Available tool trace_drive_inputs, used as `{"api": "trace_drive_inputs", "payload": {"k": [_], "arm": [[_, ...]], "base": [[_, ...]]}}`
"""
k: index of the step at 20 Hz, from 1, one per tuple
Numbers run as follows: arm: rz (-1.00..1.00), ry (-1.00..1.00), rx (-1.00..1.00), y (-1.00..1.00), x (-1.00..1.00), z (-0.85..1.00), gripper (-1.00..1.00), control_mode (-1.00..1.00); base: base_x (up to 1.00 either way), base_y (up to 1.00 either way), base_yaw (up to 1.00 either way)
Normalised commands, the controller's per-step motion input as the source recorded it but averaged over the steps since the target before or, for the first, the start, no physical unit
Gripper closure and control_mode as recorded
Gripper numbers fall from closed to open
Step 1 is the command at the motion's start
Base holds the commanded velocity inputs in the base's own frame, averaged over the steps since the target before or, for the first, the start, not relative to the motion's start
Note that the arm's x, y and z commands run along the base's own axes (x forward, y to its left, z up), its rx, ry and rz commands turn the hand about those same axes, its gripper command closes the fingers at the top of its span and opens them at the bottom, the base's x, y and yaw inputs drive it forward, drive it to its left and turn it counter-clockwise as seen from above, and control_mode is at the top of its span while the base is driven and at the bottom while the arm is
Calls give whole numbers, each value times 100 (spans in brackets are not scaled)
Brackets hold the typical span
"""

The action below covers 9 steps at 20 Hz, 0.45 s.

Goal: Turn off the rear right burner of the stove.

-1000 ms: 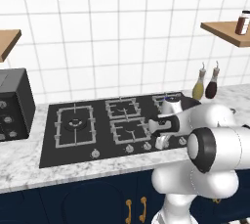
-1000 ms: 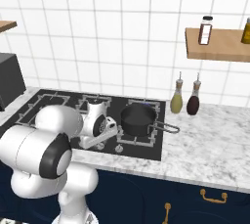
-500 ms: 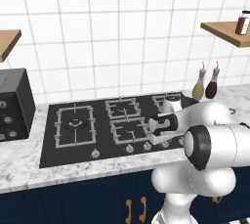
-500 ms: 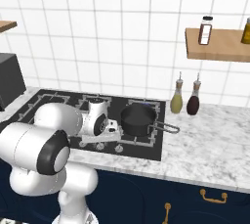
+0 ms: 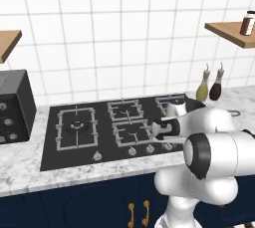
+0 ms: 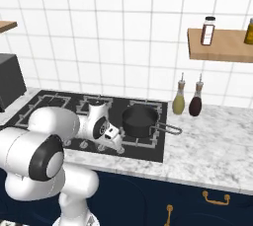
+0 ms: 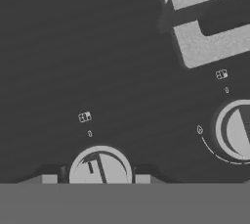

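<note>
The stove (image 5: 104,142) is a black glass cooktop with grey grates and a front row of silver knobs. My arm covers part of the rear right burner's grate (image 5: 168,101), and a small blue flame can be made out there. My gripper (image 5: 160,131) hangs low over the knob row, right of centre. In the hand view the gripper (image 7: 95,179) is open, its fingertips (image 7: 49,179) standing either side of a silver knob (image 7: 100,168) with small gaps. A second knob (image 7: 238,131) lies to the right. From the right base view the gripper (image 6: 112,142) sits just left of the pot.
A black pot (image 6: 140,120) with a long handle stands on the stove's right-hand grates. Two bottles (image 6: 187,99) stand on the marble counter to the right. A black boxy appliance (image 5: 12,107) sits left of the stove, beside the large grate (image 5: 76,126).
The hand has sunk slightly and edged forward toward the front knob row. Pot, bottles and camera have stayed where they were.
</note>
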Motion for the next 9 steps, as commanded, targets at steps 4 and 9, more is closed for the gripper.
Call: {"api": "trace_drive_inputs", "payload": {"k": [4,9], "arm": [[-85,-16,0,0,-23,-13,100,-100],[-4,0,0,-3,-6,0,100,-100]], "base": [[0,0,0],[0,0,0]]}}
